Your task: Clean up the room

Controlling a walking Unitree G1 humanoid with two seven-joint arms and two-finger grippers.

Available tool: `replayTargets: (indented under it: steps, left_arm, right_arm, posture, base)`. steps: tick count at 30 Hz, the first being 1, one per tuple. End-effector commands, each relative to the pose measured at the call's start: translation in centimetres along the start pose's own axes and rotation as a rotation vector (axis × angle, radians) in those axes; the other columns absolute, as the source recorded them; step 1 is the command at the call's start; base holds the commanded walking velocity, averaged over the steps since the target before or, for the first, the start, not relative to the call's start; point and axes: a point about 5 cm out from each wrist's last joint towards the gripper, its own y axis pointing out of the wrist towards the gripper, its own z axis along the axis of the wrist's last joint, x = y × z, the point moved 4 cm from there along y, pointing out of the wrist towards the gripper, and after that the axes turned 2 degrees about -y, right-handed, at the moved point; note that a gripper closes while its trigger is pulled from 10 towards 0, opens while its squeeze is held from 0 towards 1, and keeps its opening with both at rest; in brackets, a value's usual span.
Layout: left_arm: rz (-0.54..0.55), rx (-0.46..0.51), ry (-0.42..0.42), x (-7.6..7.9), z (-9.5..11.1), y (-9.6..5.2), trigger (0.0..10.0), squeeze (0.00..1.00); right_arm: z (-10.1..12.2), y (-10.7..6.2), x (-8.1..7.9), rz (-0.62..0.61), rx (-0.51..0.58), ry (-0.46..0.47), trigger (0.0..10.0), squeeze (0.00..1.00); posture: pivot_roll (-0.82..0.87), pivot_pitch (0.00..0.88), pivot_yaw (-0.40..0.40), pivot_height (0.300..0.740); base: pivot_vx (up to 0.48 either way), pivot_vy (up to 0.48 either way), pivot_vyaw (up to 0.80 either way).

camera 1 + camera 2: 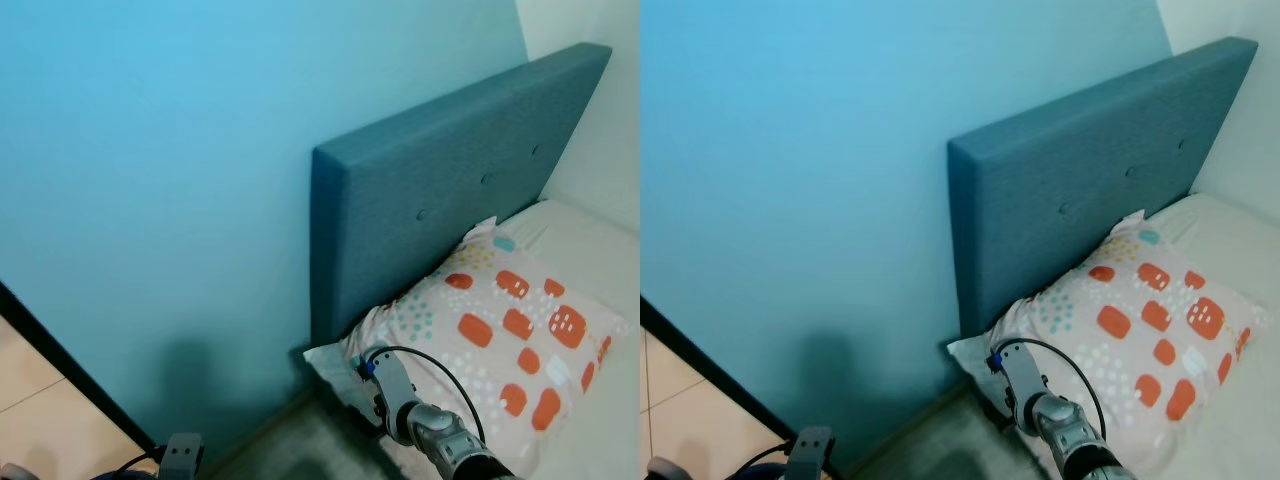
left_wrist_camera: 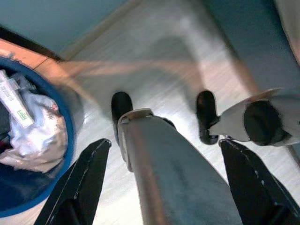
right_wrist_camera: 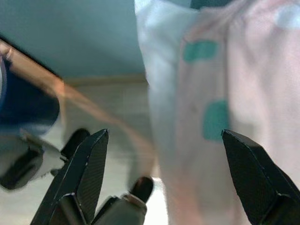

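Observation:
A pale pillow with orange and teal patches lies on the bed against a teal padded headboard. My right arm reaches up toward the pillow's near corner. In the right wrist view my right gripper is open, and the pillow's white edge lies just beyond and between the fingers without touching them. My left gripper hangs low and open, with nothing in it. Beside it stands a blue bin holding crumpled clothes.
A blue wall runs along the left of the bed, with a dark skirting line down to a wooden floor. The white mattress stretches to the right. My own leg and black feet stand on the pale floor near the bin.

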Motion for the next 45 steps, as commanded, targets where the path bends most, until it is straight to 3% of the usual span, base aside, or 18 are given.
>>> replayTargets:
  steps: [1,10,13,16,24,33,45]
  left_arm:
    - [0.029,-0.007,0.003,-0.6,-0.2,-0.2,10.0,0.00]
    - [0.048,0.006,-0.015,-0.7,0.1,-0.1,10.0,0.00]
    - [0.060,0.005,-0.017,-0.8,0.1,-0.1,10.0,0.00]
    - [0.070,0.005,-0.017,-0.9,0.0,-0.1,10.0,0.00]
    - [0.094,0.009,-0.014,-1.1,0.0,-0.2,10.0,0.00]
    - [0.104,0.005,-0.009,-1.1,-0.1,-0.2,10.0,0.00]
    - [0.111,0.004,-0.009,-1.2,-0.3,-0.2,10.0,0.00]
  right_arm:
    - [0.3,0.4,-1.4,0.051,-0.002,-0.033,10.0,0.00]
    - [3.3,1.5,-4.9,0.206,0.040,-0.106,10.0,0.00]
    - [3.2,1.6,-6.5,0.300,-0.014,-0.168,10.0,0.00]
    - [2.8,1.6,-6.9,0.337,-0.043,-0.179,10.0,0.00]
    - [1.8,1.5,-6.6,0.343,-0.125,-0.179,10.0,0.00]
    - [0.2,1.2,-5.0,0.272,-0.235,-0.129,10.0,0.00]
    - [1.6,1.4,-4.8,0.277,-0.188,-0.093,10.0,0.00]
  posture:
    - [-0.14,0.090,0.019,0.740]
    - [-0.13,0.089,0.007,0.740]
    - [-0.12,0.088,0.003,0.725]
    - [-0.12,0.088,-0.001,0.716]
    - [-0.11,0.088,-0.008,0.691]
    - [-0.11,0.095,-0.016,0.661]
    - [-0.10,0.089,-0.025,0.621]
  base:
    - [0.000,0.000,0.00]
    - [0.000,0.000,0.00]
    - [0.000,0.000,0.00]
    - [0.000,0.000,0.00]
    - [0.000,0.000,0.00]
    - [0.000,0.000,0.00]
    - [0.000,0.000,0.00]
